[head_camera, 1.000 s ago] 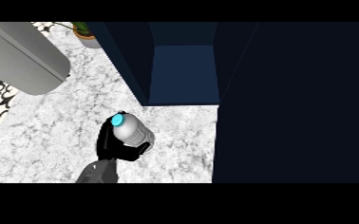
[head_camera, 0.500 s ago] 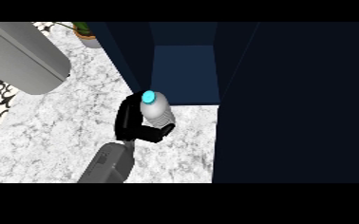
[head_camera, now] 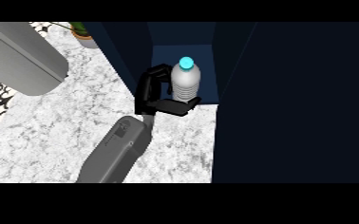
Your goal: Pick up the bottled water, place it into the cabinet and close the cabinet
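The bottled water [head_camera: 185, 83], clear with a cyan cap, stands upright at the mouth of the open dark blue cabinet [head_camera: 163, 53]. My left hand [head_camera: 149, 92] is shut on the bottle from its left side, fingers curled behind it and thumb wrapped under its front. The grey forearm comes in from the lower left. The bottle's base is hidden by the thumb, so I cannot tell whether it rests on the cabinet floor. My right hand does not show.
The open cabinet door [head_camera: 294, 99] is a large dark panel filling the right side. A big grey rounded appliance [head_camera: 28, 61] lies at the far left, and a potted plant [head_camera: 82, 33] stands behind it on the marble counter [head_camera: 70, 118].
My left hand has carried the bottle up and to the right, from the counter's middle to the cabinet's opening. The forearm has stretched further forward.
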